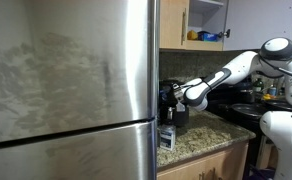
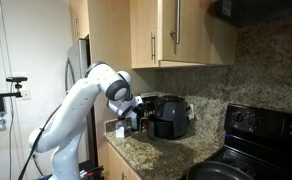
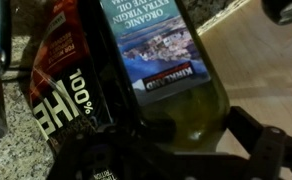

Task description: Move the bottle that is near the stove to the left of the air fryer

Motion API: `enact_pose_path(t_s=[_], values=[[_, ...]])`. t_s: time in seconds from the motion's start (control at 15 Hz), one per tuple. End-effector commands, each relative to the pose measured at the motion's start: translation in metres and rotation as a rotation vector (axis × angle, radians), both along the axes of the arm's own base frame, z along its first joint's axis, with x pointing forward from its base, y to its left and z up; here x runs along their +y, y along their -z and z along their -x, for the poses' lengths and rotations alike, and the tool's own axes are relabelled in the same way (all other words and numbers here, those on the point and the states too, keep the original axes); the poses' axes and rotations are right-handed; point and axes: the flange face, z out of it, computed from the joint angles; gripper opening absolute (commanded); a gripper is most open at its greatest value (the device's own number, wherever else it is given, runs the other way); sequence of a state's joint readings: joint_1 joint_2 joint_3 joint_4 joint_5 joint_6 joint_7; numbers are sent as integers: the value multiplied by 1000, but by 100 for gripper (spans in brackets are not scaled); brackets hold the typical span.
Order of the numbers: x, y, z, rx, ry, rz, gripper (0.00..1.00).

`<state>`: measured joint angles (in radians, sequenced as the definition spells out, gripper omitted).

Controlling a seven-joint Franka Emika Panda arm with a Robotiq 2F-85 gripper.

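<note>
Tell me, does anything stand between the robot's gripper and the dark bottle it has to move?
Nothing visible does. The gripper is right at the dark glass olive-oil bottle, which fills the wrist view. The carton printed "100%" stands beside the bottle, not between it and the gripper.

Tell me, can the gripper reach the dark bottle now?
Probably yes. The gripper is right at the bottle, beside the air fryer; nothing seems to stand between them.
</note>
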<state>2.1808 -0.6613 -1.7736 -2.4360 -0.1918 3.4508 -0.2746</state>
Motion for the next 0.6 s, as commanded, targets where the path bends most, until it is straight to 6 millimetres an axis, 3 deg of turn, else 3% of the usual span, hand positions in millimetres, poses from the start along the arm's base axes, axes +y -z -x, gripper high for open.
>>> enact_pose_path(t_s=[0.0,0.53], values=[[2,-14,16,25,44,18,100],[-6,-54,15,3,147,-4,100]])
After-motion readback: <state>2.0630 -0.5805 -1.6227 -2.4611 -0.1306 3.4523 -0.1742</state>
